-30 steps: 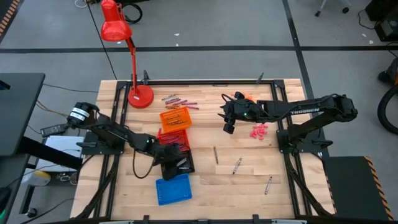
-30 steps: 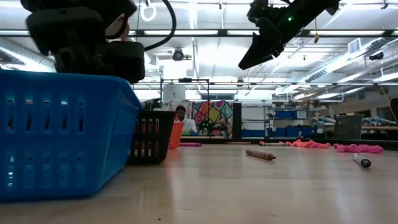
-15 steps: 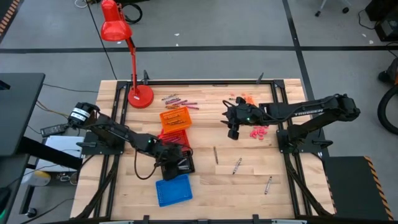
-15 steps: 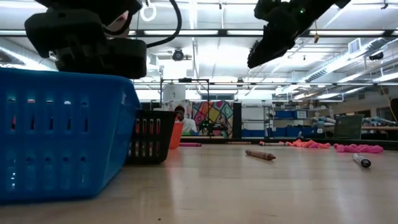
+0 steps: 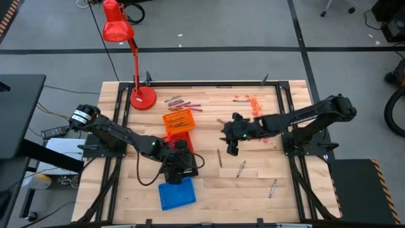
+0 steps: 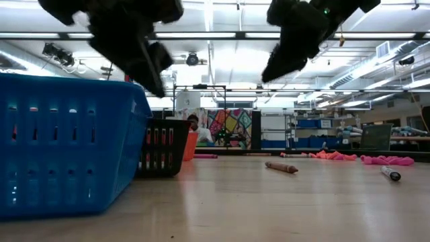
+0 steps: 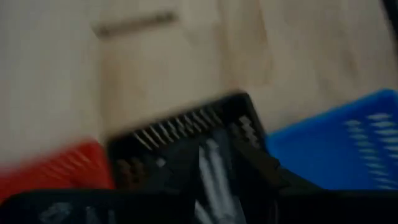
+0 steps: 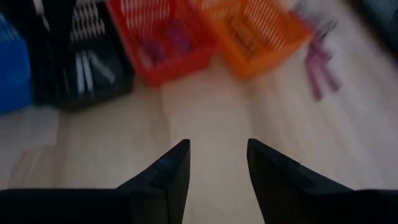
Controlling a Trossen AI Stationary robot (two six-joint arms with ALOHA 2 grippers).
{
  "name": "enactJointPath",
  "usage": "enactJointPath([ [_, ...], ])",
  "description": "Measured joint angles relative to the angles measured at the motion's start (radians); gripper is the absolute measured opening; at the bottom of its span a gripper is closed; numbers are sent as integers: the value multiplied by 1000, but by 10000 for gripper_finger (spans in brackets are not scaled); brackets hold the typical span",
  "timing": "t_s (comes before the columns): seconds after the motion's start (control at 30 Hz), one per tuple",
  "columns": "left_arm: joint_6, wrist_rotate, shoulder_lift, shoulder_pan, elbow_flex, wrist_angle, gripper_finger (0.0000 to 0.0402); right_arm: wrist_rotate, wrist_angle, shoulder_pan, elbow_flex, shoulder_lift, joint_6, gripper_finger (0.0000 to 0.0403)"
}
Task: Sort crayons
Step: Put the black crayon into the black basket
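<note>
My left gripper (image 5: 179, 159) hovers over the black tray (image 5: 190, 166), which holds grey-white crayons (image 7: 208, 165). My right gripper (image 8: 217, 152) stands open above the bare table middle (image 5: 230, 151), with nothing between its fingers. A maroon crayon (image 5: 219, 158) lies flat on the wood just near-left of it. Two grey-white crayons (image 5: 241, 168) (image 5: 273, 188) lie flat nearer the table's front edge. Maroon crayons lie in the red tray (image 8: 165, 40) and orange ones in the orange tray (image 8: 249, 28).
A blue tray (image 5: 175, 192) stands near the front edge, right in front of the black one. A red desk lamp (image 5: 142, 96) stands at the far left. Loose crayons lie behind the orange tray (image 5: 183, 101) and at the far right (image 5: 250, 100), with pink pieces (image 5: 262, 133) beside the right arm.
My left gripper has risen from the black tray and rolled about its own line. My right gripper has come toward the table's near edge and sunk a little, staying open, and now hangs over the table's middle near the maroon crayon.
</note>
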Motion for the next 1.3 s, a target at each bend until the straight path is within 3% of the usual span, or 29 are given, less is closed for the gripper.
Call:
enactJointPath([
  [0.17,166,-158,2,17,-10,74,103,11,-164,77,76,100,214,162],
  [0.27,232,-186,7,41,-13,103,103,-5,-367,134,129,150,432,162],
  [0.4,322,-187,8,72,-54,217,103,-174,-554,186,172,202,718,162],
  [0.53,413,-187,8,101,-99,318,103,-378,-601,240,173,223,880,162],
  [0.7,471,-187,8,134,-126,356,103,-498,-626,324,173,231,1033,162],
  [1.3,569,-187,8,233,-134,480,103,-589,-583,593,88,228,1501,158],
])
